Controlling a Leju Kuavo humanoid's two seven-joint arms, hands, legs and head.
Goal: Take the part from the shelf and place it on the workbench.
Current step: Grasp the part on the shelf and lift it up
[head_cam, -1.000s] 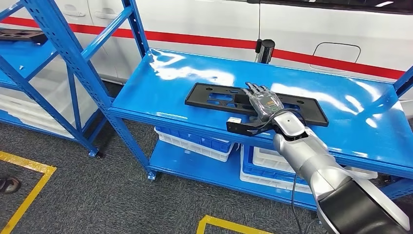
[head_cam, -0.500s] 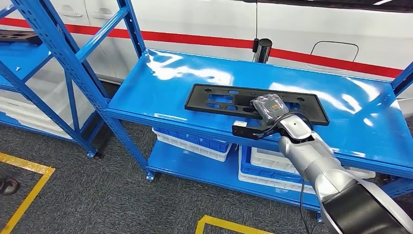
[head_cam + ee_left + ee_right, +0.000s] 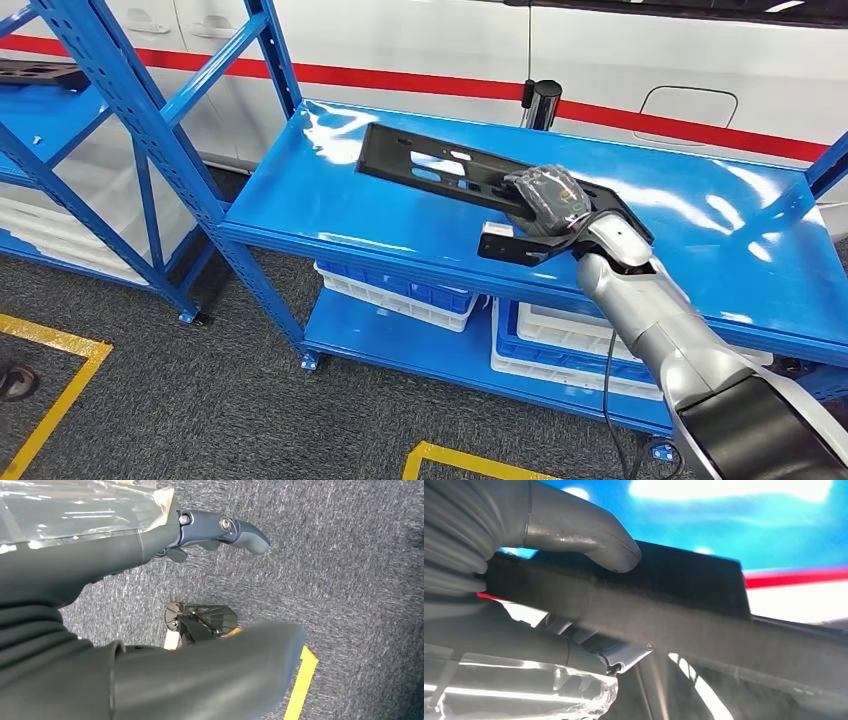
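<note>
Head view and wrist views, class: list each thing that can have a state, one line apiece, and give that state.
Long black plastic part: held, tilted, far end raised off the shelf.
Right hand: grips the part, thumb over its edge.
Left hand: hangs over grey carpet, holds nothing.
Glossy blue metal shelf: bare around the part.
White and blue crates: stowed beneath.

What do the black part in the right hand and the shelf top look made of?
Black part: looks like moulded plastic, matte, with cut-out slots. Held by the right hand. Shelf top: probably painted metal, glossy blue, showing bright glare patches.
</note>
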